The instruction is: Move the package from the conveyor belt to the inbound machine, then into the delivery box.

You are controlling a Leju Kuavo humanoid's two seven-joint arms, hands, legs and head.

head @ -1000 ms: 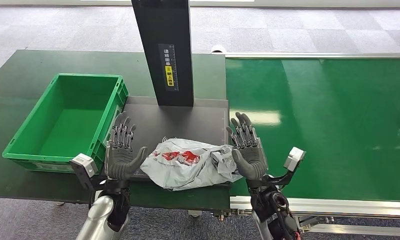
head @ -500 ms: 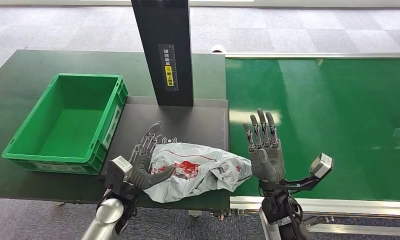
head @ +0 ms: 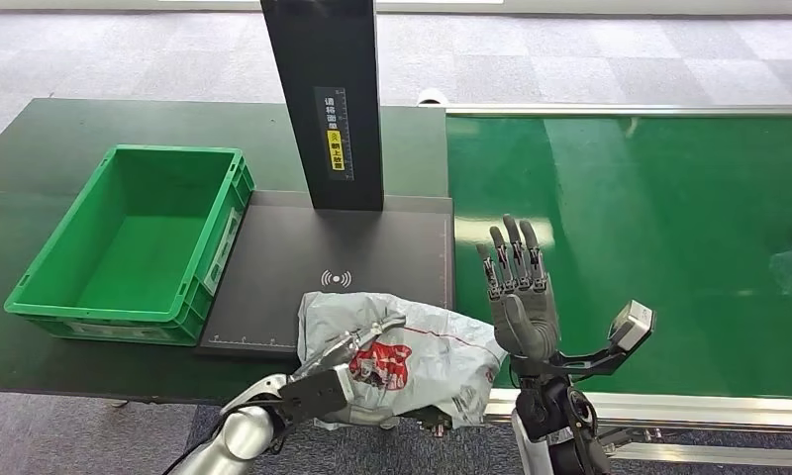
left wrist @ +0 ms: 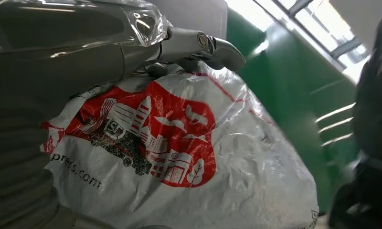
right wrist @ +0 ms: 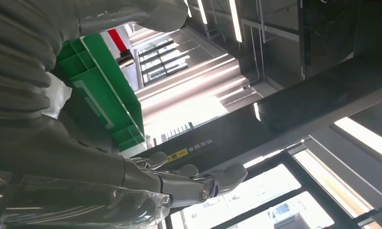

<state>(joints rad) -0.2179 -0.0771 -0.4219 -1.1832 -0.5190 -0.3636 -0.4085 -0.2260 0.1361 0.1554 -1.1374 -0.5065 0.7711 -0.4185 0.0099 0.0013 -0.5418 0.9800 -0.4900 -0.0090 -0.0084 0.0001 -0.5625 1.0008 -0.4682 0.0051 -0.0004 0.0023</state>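
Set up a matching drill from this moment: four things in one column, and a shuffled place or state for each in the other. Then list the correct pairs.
Things
1. white plastic package with red print
2. green plastic delivery box
3. left hand
4. right hand

Places or states
A. raised with its fingers spread, holding nothing
B. empty, on the dark table beside the black scanner plate
C. pressed against the package at the table's near edge
D. lying over the plate's near corner, overhanging the table edge

Pairs: 1-D, 2-B, 3-C, 4-A
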